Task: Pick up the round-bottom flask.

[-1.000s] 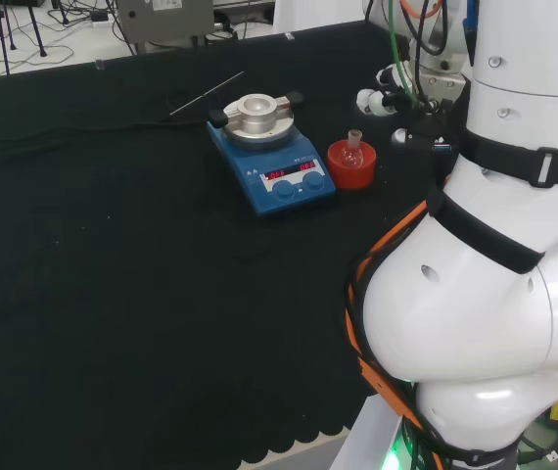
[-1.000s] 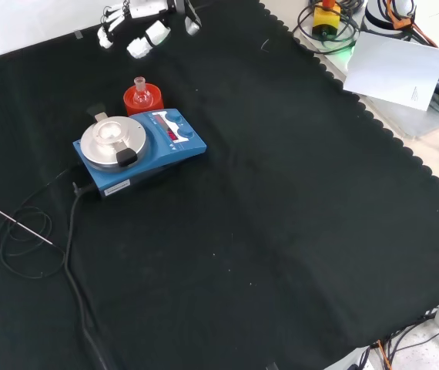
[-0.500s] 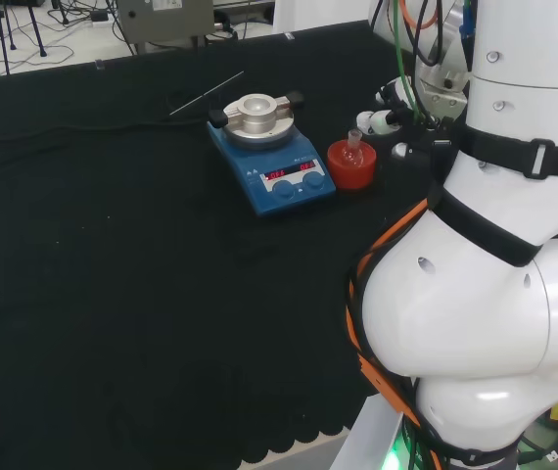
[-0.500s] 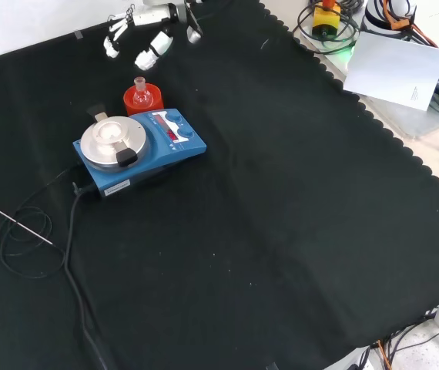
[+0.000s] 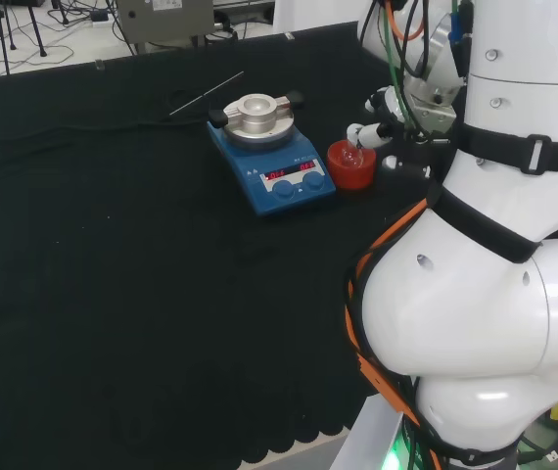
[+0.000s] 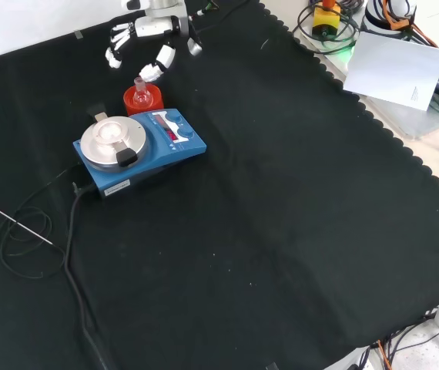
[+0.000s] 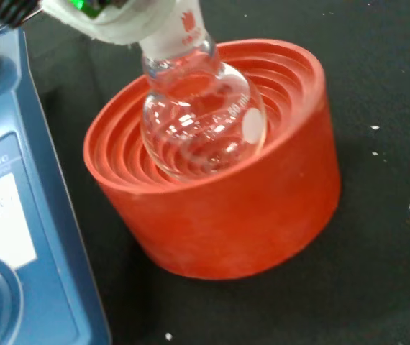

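At the flask now.
My hand [image 6: 152,31] is down at the flask's neck, fingers half open; the round-bottom flask [image 7: 201,118] sits in its red ribbed stand [image 6: 142,98], at the stirrer's [image 6: 137,151] twelve o'clock in the front view.

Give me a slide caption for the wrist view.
Clear round-bottom flask seated in a red ribbed stand beside the blue hotplate.

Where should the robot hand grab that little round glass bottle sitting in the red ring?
Probably by the neck. The round-bottom flask sits with its round belly sunk in the red ribbed stand, so the neck is the part that sticks up free. The hand should come down from above.
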You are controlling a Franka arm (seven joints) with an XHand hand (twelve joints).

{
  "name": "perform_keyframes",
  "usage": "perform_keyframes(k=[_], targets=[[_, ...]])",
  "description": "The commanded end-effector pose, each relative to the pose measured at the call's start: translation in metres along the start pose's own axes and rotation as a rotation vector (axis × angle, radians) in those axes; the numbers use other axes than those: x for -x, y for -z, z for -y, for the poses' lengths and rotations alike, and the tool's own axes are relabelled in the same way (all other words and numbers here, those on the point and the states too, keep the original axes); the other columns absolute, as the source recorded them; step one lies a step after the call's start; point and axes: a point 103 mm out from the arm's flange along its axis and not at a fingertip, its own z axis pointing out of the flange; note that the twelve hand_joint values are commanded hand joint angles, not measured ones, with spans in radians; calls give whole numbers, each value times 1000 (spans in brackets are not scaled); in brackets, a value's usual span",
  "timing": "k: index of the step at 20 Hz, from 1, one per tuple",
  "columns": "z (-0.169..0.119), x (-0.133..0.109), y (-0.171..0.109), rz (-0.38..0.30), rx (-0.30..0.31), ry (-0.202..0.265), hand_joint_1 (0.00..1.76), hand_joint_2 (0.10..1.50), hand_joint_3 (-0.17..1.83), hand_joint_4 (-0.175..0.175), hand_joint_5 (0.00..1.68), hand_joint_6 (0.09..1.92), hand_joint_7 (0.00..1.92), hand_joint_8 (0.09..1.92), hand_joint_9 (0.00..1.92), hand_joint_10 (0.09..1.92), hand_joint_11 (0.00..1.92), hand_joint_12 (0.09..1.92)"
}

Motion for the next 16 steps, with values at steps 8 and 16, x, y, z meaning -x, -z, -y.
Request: perform_keyframes(k=[8, 16], targets=[[2, 10, -17, -24, 18, 23, 843, 649, 647, -89, 537, 553, 323, 699, 489, 735, 0, 1332], [5, 1, -23, -12, 23, 34, 843, 646, 649, -91, 543, 573, 329, 702, 500, 738, 0, 1340]])
